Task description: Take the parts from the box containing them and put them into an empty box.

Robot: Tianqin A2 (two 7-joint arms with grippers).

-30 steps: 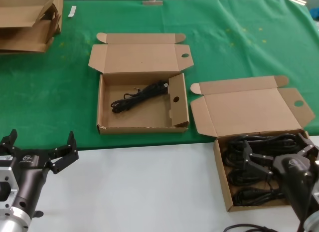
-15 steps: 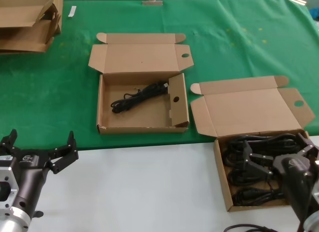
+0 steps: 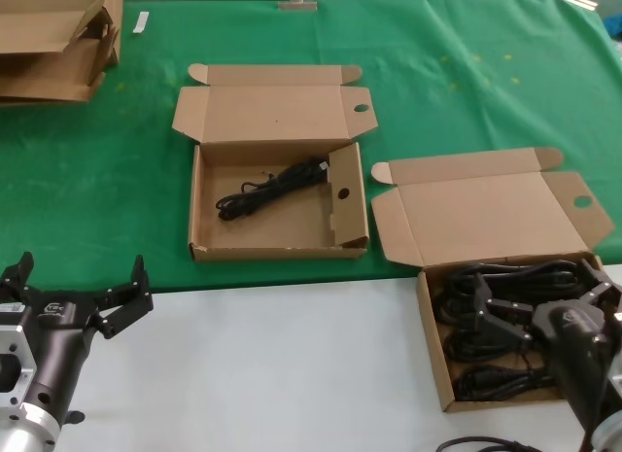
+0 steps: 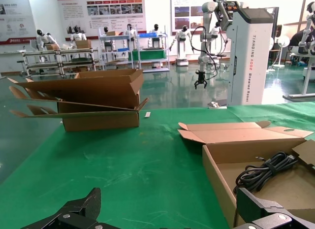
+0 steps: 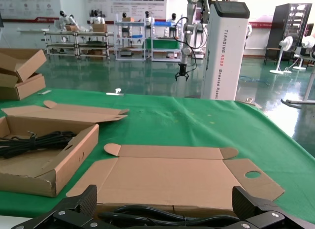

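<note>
The box containing the parts [image 3: 433, 347] sits at the near right with its lid [image 3: 486, 217] laid open. It holds several black cable bundles [image 3: 496, 347]. My right gripper [image 3: 542, 298] hangs open just above those bundles, holding nothing. In the right wrist view the gripper [image 5: 165, 197] is spread wide over the cables [image 5: 162, 214]. The box with the holed upright inner flap [image 3: 339, 194] stands in the middle and holds one cable bundle [image 3: 272, 188]. My left gripper [image 3: 80, 273] is open and empty at the near left, short of that box [image 4: 216, 165].
A pile of open cardboard [image 3: 53, 39] boxes lies at the far left corner, and it also shows in the left wrist view [image 4: 93, 98]. Green cloth [image 3: 466, 73] covers the far table, and a white surface [image 3: 282, 365] runs along the near side.
</note>
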